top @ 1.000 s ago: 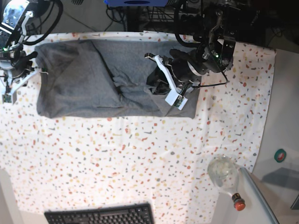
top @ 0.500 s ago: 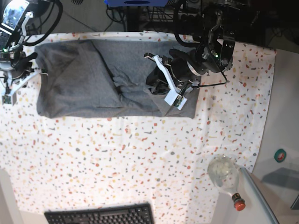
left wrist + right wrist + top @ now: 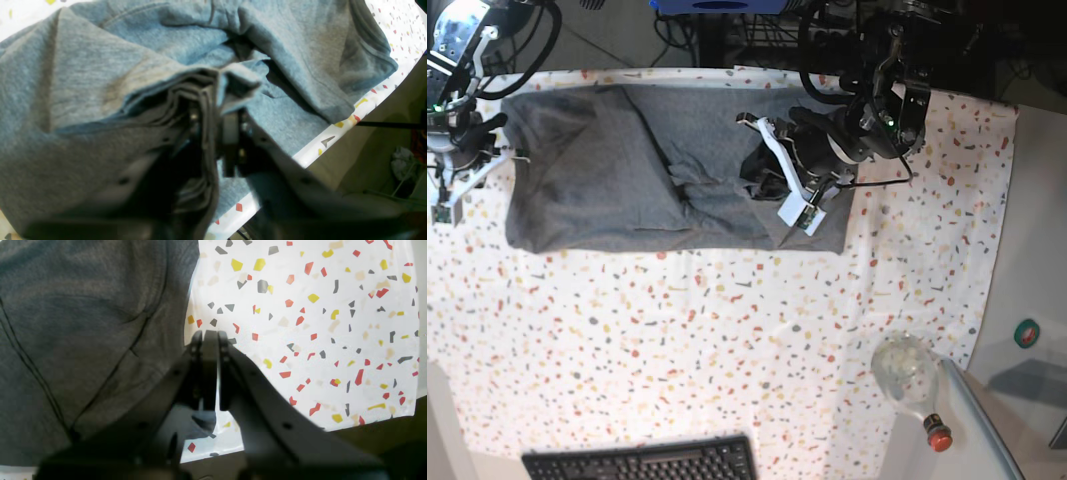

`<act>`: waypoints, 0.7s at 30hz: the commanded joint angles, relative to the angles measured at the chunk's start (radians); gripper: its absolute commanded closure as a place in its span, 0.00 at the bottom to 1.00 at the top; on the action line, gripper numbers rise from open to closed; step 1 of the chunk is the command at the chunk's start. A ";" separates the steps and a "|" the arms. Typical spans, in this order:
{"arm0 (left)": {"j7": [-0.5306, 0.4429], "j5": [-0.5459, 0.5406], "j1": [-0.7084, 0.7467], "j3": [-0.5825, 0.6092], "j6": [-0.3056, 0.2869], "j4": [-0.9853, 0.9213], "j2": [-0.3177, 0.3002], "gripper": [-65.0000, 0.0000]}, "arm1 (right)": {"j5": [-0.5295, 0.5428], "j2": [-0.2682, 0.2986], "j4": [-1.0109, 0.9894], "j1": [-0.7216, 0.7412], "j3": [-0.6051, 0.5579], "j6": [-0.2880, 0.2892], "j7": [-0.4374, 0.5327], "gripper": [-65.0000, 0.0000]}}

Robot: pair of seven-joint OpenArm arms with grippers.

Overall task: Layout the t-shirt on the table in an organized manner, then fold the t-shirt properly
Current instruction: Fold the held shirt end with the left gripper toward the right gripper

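Observation:
The grey t-shirt [image 3: 597, 170] lies spread across the far half of the speckled table [image 3: 727, 330], with a bunched ridge of folds near its right side. My left gripper [image 3: 759, 186] sits down in that bunch. In the left wrist view the left gripper [image 3: 217, 123] has its jaws a narrow gap apart, and layered folds of the t-shirt [image 3: 100, 76] drape over one finger. My right gripper [image 3: 512, 152] is at the shirt's left edge. In the right wrist view the right gripper [image 3: 209, 336] is shut with nothing between its fingers, just beside the hem of the t-shirt [image 3: 83, 323].
A glass bottle [image 3: 910, 375] with a red cap lies at the table's front right corner. A black keyboard [image 3: 642, 462] sits at the front edge. A small green disc [image 3: 1027, 333] lies on the grey surface to the right. Cables and equipment crowd the far edge.
The left gripper's jaws have parted slightly from their closed hold on the bunched fabric, and the wrist has shifted a little. The right arm has not moved.

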 commanded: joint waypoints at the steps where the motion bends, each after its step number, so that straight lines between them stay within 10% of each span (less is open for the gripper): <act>1: -0.015 -0.017 -0.021 0.003 -0.006 0.013 0.003 0.66 | 0.006 0.009 0.016 0.006 0.002 0.000 0.015 1.00; 6: -0.015 -0.020 -0.081 0.096 -0.006 -0.072 0.012 0.24 | 0.006 0.009 0.016 0.004 0.002 0.000 0.015 1.00; 13: -0.015 -0.020 -0.192 0.247 -0.008 -0.158 0.103 0.23 | 0.006 0.008 0.016 0.006 0.002 0.000 0.015 1.00; 17: -0.015 -0.019 -0.184 0.242 -0.008 -0.013 0.099 0.37 | 0.006 0.008 0.016 0.000 0.002 0.000 0.015 1.00; 21: -0.013 -0.019 -0.121 0.159 -0.008 0.141 0.006 0.82 | 0.006 0.008 0.018 -0.002 0.005 0.000 0.015 1.00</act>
